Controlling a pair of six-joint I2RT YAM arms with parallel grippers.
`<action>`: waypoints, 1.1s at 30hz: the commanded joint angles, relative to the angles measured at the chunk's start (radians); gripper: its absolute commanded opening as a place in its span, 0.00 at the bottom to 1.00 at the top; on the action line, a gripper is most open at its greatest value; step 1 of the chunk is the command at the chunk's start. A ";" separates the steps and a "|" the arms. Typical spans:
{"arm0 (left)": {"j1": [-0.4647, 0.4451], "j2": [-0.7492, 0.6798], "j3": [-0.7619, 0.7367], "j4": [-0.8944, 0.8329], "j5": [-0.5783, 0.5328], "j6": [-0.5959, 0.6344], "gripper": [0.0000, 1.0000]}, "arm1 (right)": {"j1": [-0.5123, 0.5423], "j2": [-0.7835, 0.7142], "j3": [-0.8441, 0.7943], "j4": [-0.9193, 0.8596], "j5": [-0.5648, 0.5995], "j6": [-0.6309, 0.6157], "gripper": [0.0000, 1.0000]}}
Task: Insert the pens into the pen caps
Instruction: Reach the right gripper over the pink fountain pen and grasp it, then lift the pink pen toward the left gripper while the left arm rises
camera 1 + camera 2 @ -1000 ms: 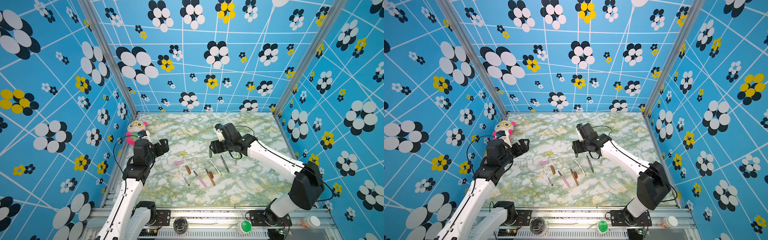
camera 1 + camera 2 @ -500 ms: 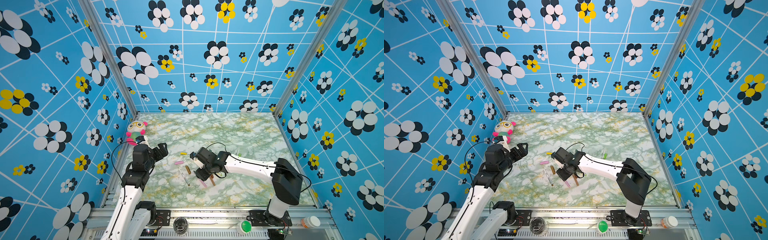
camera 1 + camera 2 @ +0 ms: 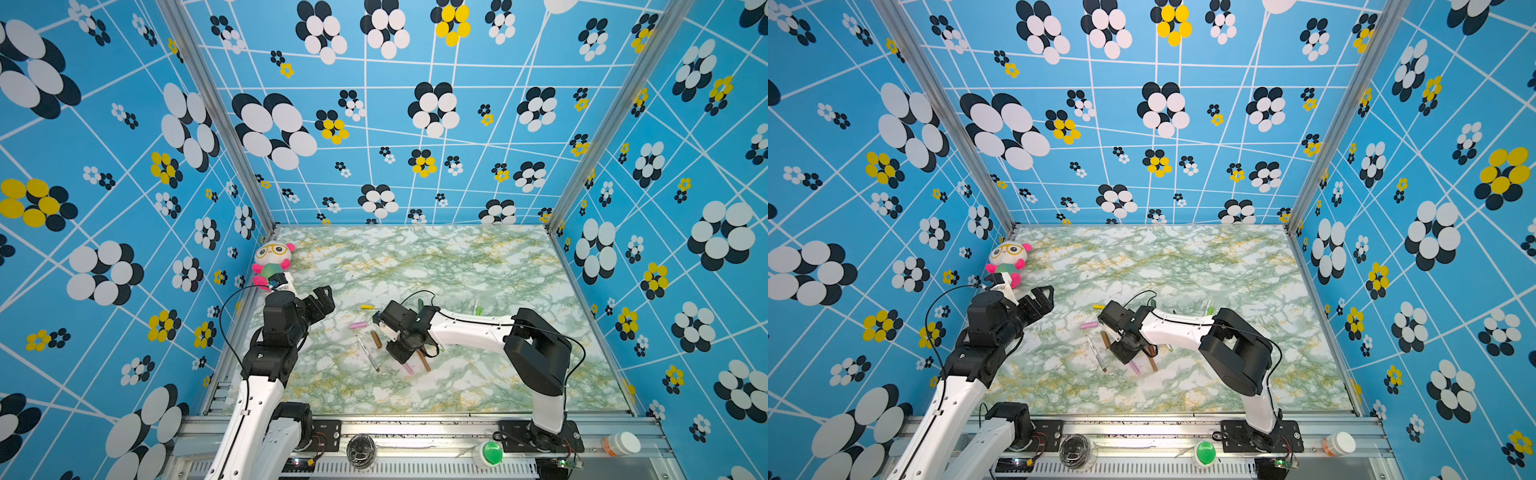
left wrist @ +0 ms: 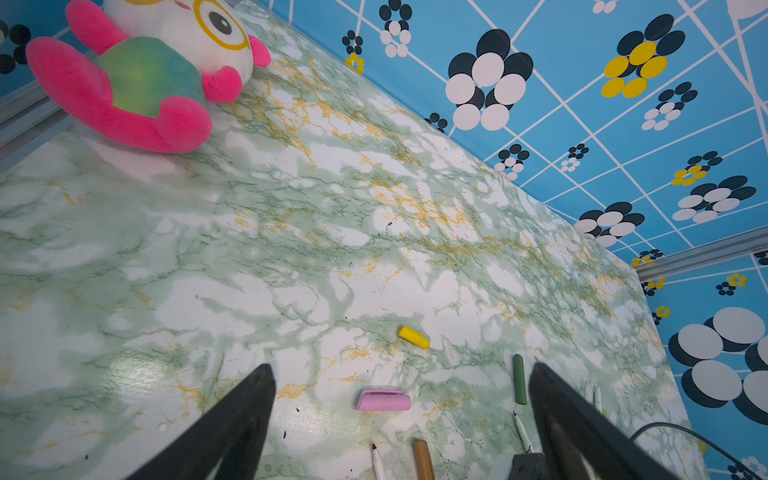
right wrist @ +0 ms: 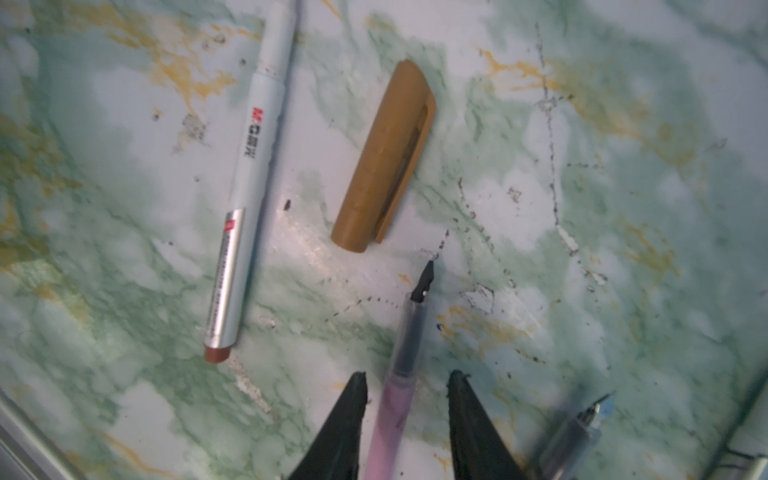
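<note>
**Right claw straddles the pink pen; left claw hangs spread above the caps**

The right claw [image 5: 407, 378] is low over the bench [image 5: 623, 208], with one dark finger on each side of the pink pen [image 5: 395, 407]. A sliver of bench shows between the barrel and each finger, so the claw is released and not clamped on the pen. The pen lies flat and runs straight out from between the fingers. Its clear section and black nib point away from the claw.

Just past that nib, a little off its line, lies the brown cap [image 5: 386, 158], with its open end towards the claw. It sits near the nib but apart from it. Outside one finger, beyond the brown cap, lies the white pen [image 5: 249, 183], roughly parallel to the pink pen. Outside the other finger a second pen [image 5: 582, 432] shows its grey tip, though its barrel is too blurred to tell the colour.

The left claw [image 4: 401, 368] is raised above the bench, spread wide and grasping nothing. Ahead of it, between the lines of its two fingers, lies the pink cap [image 4: 382, 401], and the yellow cap [image 4: 414, 336] is farther out. The dark green cap [image 4: 518, 378] lies just inside one fingertip. Well off to the other finger's side, a plush toy [image 4: 145, 75] rests at the bench edge.
</note>
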 commanded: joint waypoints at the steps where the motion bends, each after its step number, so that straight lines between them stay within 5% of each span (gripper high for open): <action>1: -0.007 -0.012 -0.012 0.001 -0.017 -0.006 0.96 | 0.008 0.032 0.025 -0.024 0.035 -0.008 0.33; 23: -0.007 0.036 -0.003 0.071 0.002 0.008 0.97 | -0.024 0.003 0.099 -0.010 0.111 0.087 0.08; 33: -0.028 0.143 0.034 0.281 0.374 0.069 0.99 | -0.207 -0.149 0.152 0.182 -0.069 0.274 0.08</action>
